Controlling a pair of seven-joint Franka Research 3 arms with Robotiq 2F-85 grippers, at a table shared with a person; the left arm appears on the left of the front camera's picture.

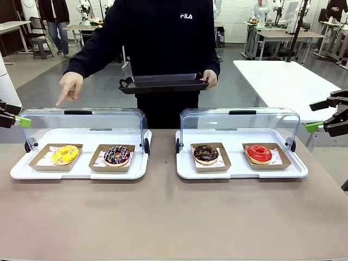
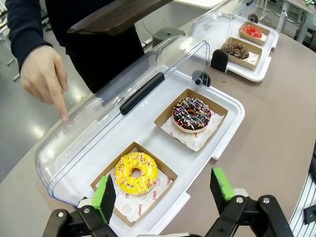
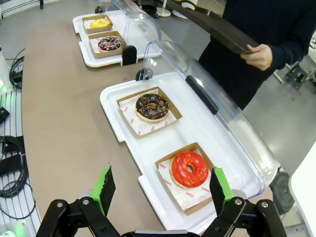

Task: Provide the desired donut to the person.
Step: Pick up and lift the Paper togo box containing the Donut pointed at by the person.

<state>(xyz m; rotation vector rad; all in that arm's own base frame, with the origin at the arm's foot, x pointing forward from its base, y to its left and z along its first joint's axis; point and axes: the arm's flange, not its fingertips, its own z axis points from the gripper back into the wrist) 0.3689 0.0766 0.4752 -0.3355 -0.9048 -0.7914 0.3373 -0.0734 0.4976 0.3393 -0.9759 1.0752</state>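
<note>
Request: person's hand [image 1: 70,86] apparently points at yellow donut [image 1: 64,154].
My jaws: both spread, empty.
Remaining: grasp it, deliver to black tray [image 1: 163,82].

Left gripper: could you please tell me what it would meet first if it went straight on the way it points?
Probably the yellow donut in its cardboard tray, just ahead of the open left gripper; depth is unclear.

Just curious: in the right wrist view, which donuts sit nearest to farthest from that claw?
1. Red-glazed donut, right before the right gripper.
2. Chocolate nut-topped donut, same tray.
3. Chocolate sprinkled donut, farther tray.
4. Yellow-iced donut, farthest end.
</note>
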